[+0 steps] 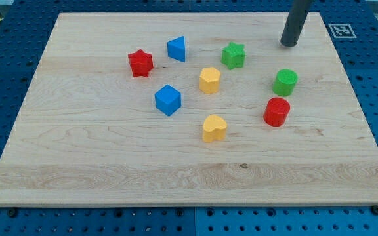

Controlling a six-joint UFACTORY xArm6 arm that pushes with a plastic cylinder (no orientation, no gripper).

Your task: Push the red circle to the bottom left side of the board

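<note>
The red circle (277,111) stands right of the board's middle, just below the green circle (285,82). My tip (289,44) rests on the board near the view's top right, above the green circle and well apart from the red circle. A red star (140,63) sits at the upper left. A blue wedge-like block (176,49) and a blue cube (168,99) lie left of centre. A green star (233,55) is at the upper middle. A yellow pentagon-like block (209,80) and a yellow heart (214,128) lie in the middle.
The wooden board (77,170) lies on a blue perforated table. A fiducial marker (341,30) sits off the board's top right corner.
</note>
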